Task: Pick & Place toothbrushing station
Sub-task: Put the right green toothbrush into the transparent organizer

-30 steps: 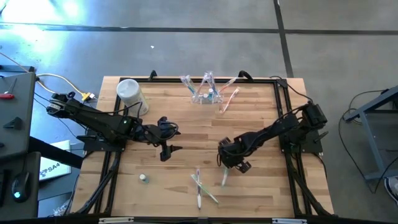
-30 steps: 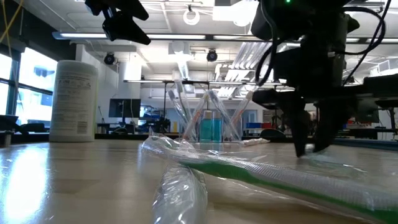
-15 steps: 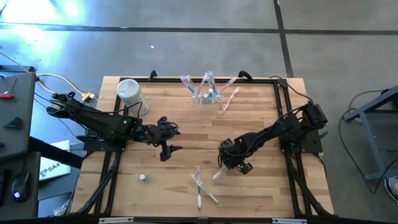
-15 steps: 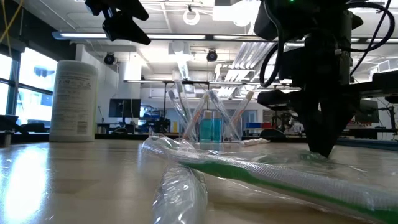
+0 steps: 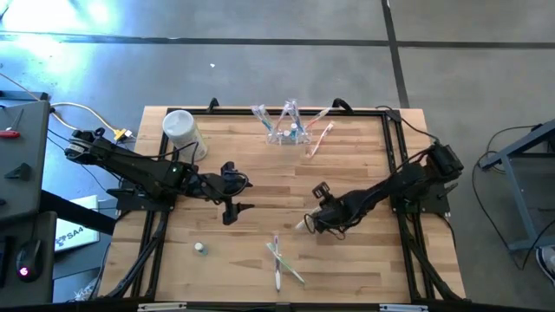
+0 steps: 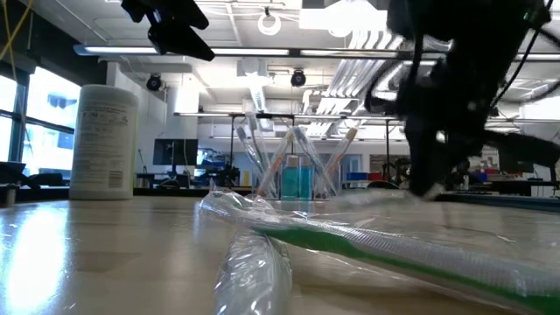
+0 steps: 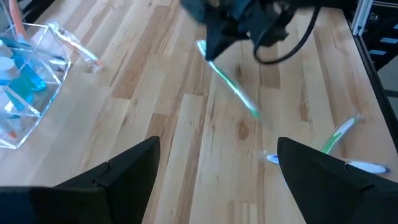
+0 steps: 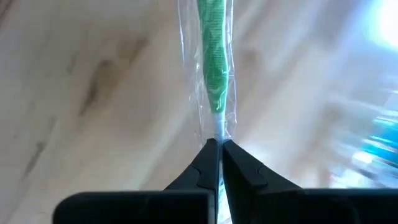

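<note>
Right fingers point(image 8: 217, 163) clenched on wrapped green toothbrush point(image 8: 214, 68), left fingers point(image 7: 121, 180) spread, some legible writing

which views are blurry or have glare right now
Low view: the right arm is motion-smeared, and the wrapped toothbrush nearest the lens is soft. Right wrist view: background blurred, only the right tool and the green wrapped toothbrush it pinches are sharp. High view: window glare on the floor at the upper left corner.

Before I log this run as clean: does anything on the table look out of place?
Yes. Wrapped toothbrushes lie crossed and loose at the near edge, away from the clear holder. The right gripper holds another, a green toothbrush, by its wrapper end.
</note>
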`<action>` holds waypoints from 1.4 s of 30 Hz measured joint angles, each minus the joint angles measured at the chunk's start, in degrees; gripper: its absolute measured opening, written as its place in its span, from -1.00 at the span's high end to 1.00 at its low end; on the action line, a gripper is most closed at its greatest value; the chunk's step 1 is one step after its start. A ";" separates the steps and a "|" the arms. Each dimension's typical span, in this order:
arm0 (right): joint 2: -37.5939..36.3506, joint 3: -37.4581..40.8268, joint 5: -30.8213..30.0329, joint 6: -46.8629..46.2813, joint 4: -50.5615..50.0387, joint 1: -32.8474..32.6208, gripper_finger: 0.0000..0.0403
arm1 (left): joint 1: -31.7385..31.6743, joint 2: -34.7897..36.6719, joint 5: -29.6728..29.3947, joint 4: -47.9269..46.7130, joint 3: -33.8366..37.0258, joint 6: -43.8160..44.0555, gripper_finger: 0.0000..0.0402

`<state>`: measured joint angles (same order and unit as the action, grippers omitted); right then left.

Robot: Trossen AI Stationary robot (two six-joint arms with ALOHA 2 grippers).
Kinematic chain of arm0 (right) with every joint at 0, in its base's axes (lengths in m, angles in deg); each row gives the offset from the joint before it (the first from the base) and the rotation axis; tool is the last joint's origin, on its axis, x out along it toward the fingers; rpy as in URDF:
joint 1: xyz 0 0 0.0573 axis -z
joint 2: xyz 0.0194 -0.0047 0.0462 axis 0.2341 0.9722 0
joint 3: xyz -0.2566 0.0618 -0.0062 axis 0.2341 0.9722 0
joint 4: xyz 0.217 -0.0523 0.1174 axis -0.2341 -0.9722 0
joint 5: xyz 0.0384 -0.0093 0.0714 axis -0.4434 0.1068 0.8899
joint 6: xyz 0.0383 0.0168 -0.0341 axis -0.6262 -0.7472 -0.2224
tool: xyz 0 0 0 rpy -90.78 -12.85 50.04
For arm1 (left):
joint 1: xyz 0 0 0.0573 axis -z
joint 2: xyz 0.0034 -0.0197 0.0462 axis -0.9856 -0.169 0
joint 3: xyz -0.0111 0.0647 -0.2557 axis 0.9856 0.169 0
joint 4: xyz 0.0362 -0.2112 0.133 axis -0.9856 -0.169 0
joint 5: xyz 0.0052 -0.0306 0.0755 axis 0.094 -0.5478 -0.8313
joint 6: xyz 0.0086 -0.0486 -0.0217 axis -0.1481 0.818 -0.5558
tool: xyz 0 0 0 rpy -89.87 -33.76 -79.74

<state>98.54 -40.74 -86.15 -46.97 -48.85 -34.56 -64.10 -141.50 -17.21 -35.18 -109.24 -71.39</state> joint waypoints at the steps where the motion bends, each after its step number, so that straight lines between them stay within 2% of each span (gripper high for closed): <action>1: -0.82 -0.07 -2.52 -0.02 -0.52 -0.61 0.98 | 0.00 0.00 0.00 0.00 0.00 -0.20 -0.59; 4: -1.76 -0.07 -10.58 0.02 -1.39 -2.33 0.98 | -0.04 0.00 1.02 0.00 0.02 -0.36 -0.59; 9: -2.31 -1.98 -19.73 1.18 -1.20 -3.56 0.98 | -0.84 -2.03 4.49 1.63 0.09 -3.07 -0.59; 15: -2.31 -5.37 -30.69 9.24 2.61 -4.35 0.98 | -3.63 -7.63 14.35 11.26 0.09 -9.00 -0.59; 21: -2.35 -7.20 -40.14 22.99 11.07 -4.89 0.98 | -7.89 -11.53 14.71 17.80 -0.02 -6.62 -0.59; 25: -2.35 -7.22 -46.49 32.60 18.98 -4.82 0.98 | -10.67 -13.44 18.49 19.64 0.00 -5.86 -0.59; 31: -2.38 -7.22 -48.26 40.59 23.93 -4.36 0.98 | -11.80 -16.13 23.55 22.73 0.07 -4.47 -0.59; 42: -2.40 -7.22 -47.60 41.73 24.43 -2.81 0.98 | -11.65 -17.66 20.71 24.09 0.06 -4.84 -0.59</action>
<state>96.14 -47.96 -133.76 -5.24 -24.41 -37.37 -75.75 -159.16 3.50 -11.09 -109.18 -76.23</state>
